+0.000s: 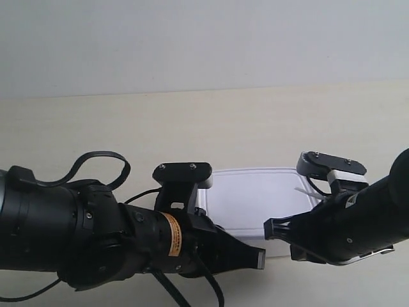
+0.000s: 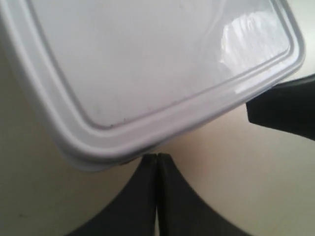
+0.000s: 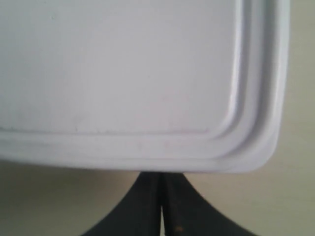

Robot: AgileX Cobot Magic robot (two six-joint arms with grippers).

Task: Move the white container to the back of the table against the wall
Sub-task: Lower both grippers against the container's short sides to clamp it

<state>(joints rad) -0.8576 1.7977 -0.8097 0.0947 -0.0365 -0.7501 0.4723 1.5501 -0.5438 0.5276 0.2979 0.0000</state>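
Observation:
The white container lies flat on the table, lid on, well short of the wall. My left gripper is shut with nothing between its fingers, and its tips sit against the rim of the white container near a rounded corner. My right gripper is also shut and empty, its tips touching the near edge of the white container. In the exterior view both arms reach in from the sides: the gripper of the arm at the view's left and the gripper of the arm at the view's right.
A bare strip of table runs between the container's far edge and the wall. The other arm's dark finger shows beside the container in the left wrist view. A black cable loops over the arm at the exterior view's left.

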